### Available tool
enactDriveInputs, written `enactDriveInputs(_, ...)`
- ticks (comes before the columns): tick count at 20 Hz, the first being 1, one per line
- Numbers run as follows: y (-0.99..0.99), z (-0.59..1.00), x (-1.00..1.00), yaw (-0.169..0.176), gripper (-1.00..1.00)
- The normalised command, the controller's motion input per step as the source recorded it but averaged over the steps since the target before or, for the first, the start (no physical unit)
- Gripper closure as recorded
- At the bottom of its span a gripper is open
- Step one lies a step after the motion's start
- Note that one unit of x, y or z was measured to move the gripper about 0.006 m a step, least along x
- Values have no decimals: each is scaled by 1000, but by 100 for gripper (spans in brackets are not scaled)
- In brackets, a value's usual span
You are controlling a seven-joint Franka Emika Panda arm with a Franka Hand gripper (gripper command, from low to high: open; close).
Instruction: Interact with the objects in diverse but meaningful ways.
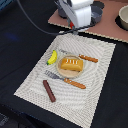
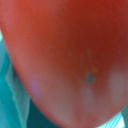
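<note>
So the wrist view is basically filled with the tomato (image 2: 70, 55), red and right up against the lens, which suggests it's sitting in the end effector (image 1: 80, 25). The fingers are actually clamped on it. In the exterior view the arm hangs over the far edge of the placemat (image 1: 30, 85). The bread loaf (image 1: 70, 64) sits on the plate (image 1: 61, 71), banana (image 1: 52, 57) just beside it, sausage (image 1: 49, 91) near the front, fork (image 1: 65, 79) and knife (image 1: 82, 57) flanking like a table setting.
</note>
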Motion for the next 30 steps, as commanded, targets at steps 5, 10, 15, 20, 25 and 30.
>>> enactDriveInputs(5,886,58,495,0,100)
enactDriveInputs(10,903,66,446,0,100)
enactDriveInputs(15,908,271,528,0,100)
enactDriveInputs(20,899,259,530,0,100)
enactDriveInputs(25,882,219,528,0,100)
enactDriveInputs(30,419,1,258,1,100)
